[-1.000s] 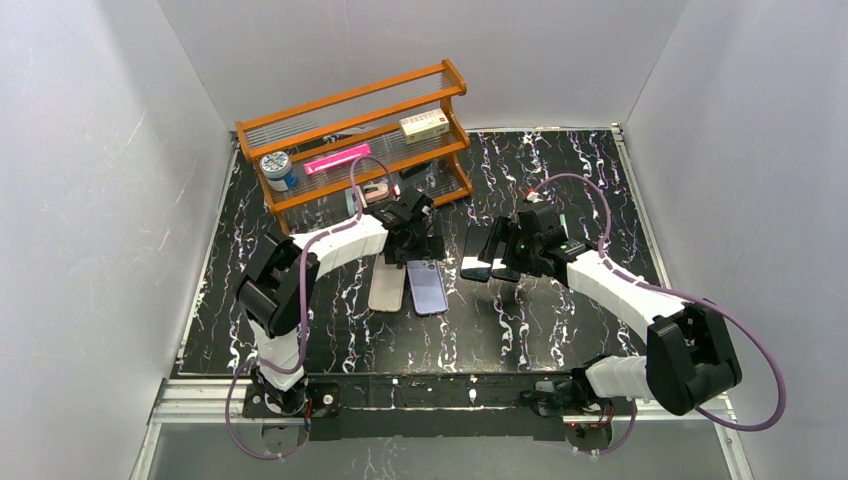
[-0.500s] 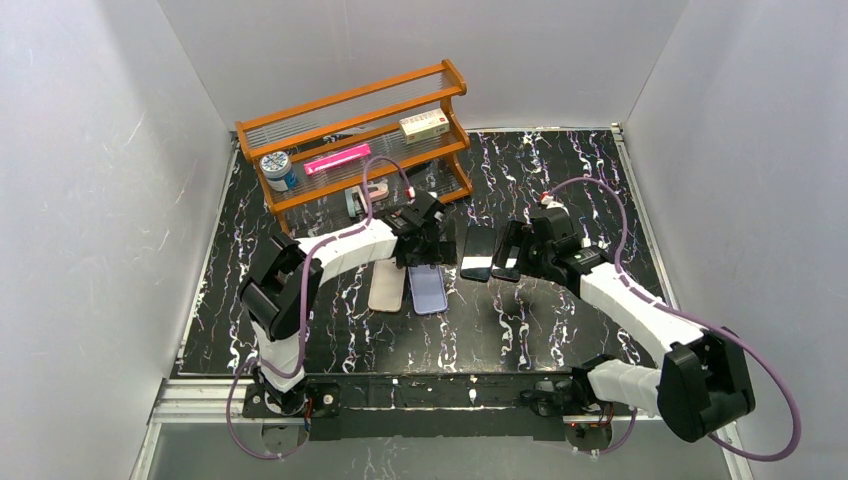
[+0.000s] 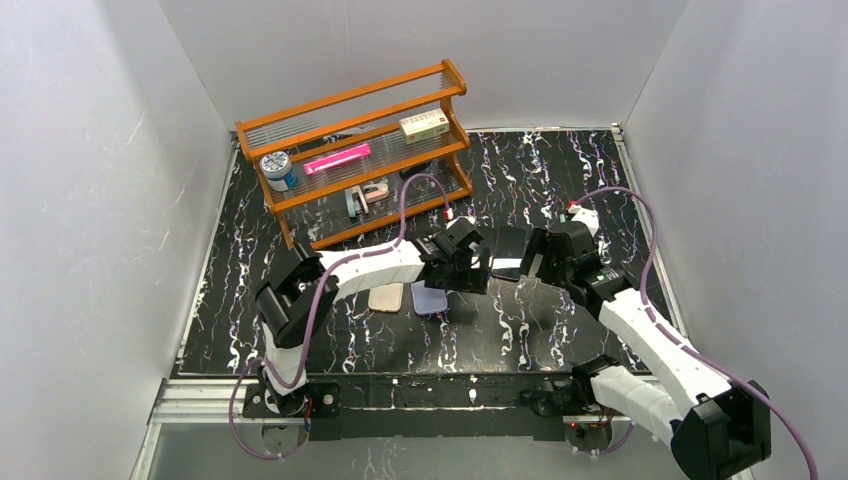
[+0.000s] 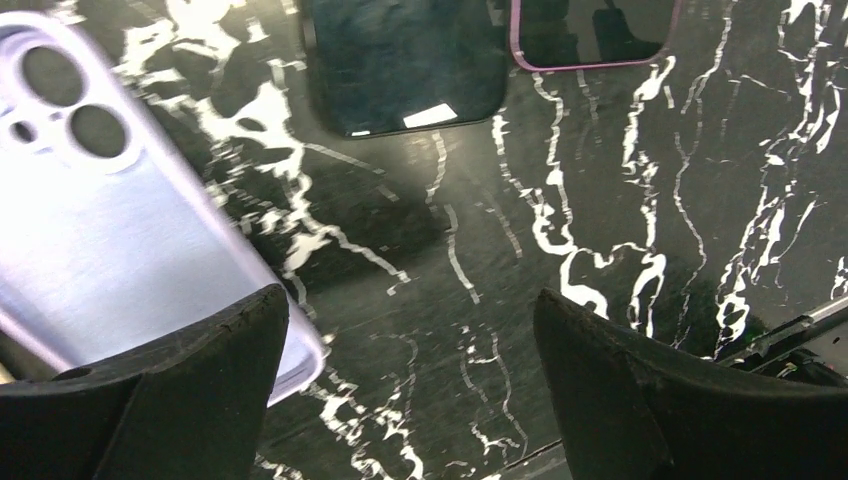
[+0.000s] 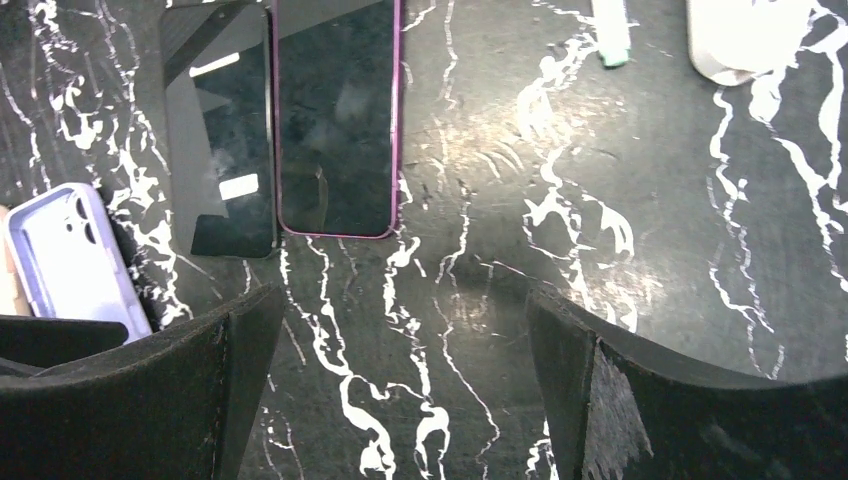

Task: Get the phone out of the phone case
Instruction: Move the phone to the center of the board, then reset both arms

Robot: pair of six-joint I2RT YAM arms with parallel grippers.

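While both arms reach out over the black, white-veined marble-pattern tabletop [image 3: 560,170], the dark-screened phone in a thin purple-rimmed case [image 5: 335,115] lies flat and screen-up near its middle. Its long edge is just beside, perhaps touching, a bare black phone [image 5: 225,150] on the side toward a lilac phone case [image 4: 110,220]. The right gripper [image 5: 400,300] hangs above bare tabletop just short of the cased phone's near end, its jaws spread wide and grasping nothing. The left gripper [image 4: 408,305] is likewise released and empty, hovering over bare tabletop between the two phones and the lilac case, which lies flat with its round camera openings showing. A beige phone case [image 3: 386,297] lies just beside the lilac one. Toward the far left of the tabletop stands an orange wooden rack [image 3: 457,88] holding a blue-lidded jar [image 3: 275,165], a flat pink box [image 3: 337,158] and a white carton [image 3: 424,124] whose print is too small to read. A white object [image 5: 745,35], cut off by the frame, and a small pale-green stick [image 5: 610,30] lie beyond the phones in the right wrist view, too blurred to show any writing.
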